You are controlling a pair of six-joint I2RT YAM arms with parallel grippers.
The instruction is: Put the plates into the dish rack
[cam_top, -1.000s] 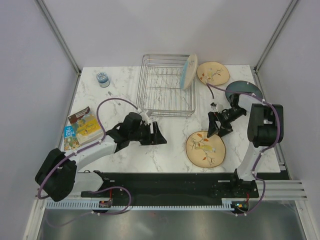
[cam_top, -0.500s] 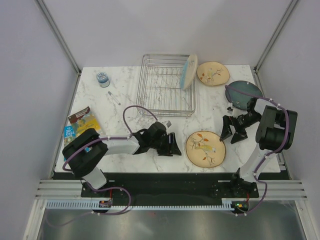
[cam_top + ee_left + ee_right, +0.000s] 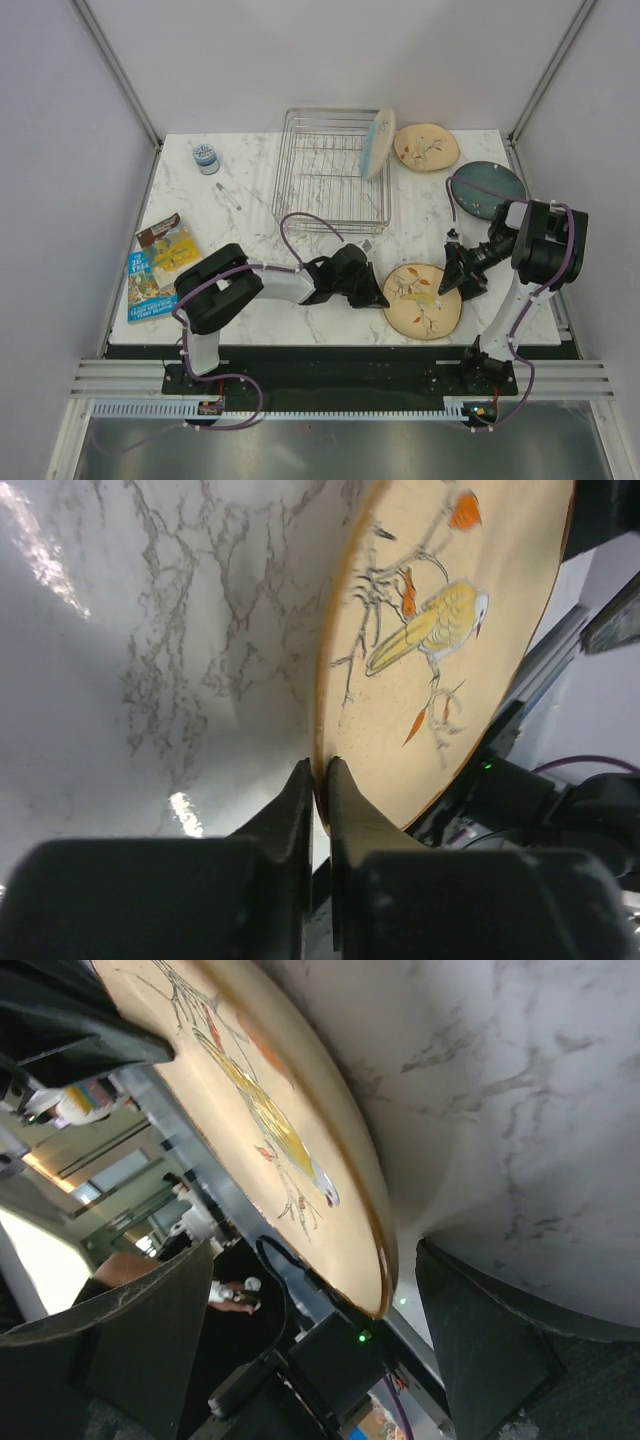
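Observation:
A cream-tan plate with a bird and sprig design lies near the table's front edge. My left gripper is shut on its left rim; in the left wrist view the rim is pinched between the fingertips. My right gripper stands open at the plate's right side, its fingers straddling the plate edge without touching it. The wire dish rack holds a blue-and-cream plate upright at its right end. Another cream plate and a dark teal plate lie flat to the right.
A small blue tin sits at the back left, with a thin utensil near it. Colourful packets lie at the left edge. The near plate lies close to the black rail at the front.
My left arm swung right to the near plate and shut on its left rim. My right gripper moved across to the plate's right rim. The plate shifted slightly right.

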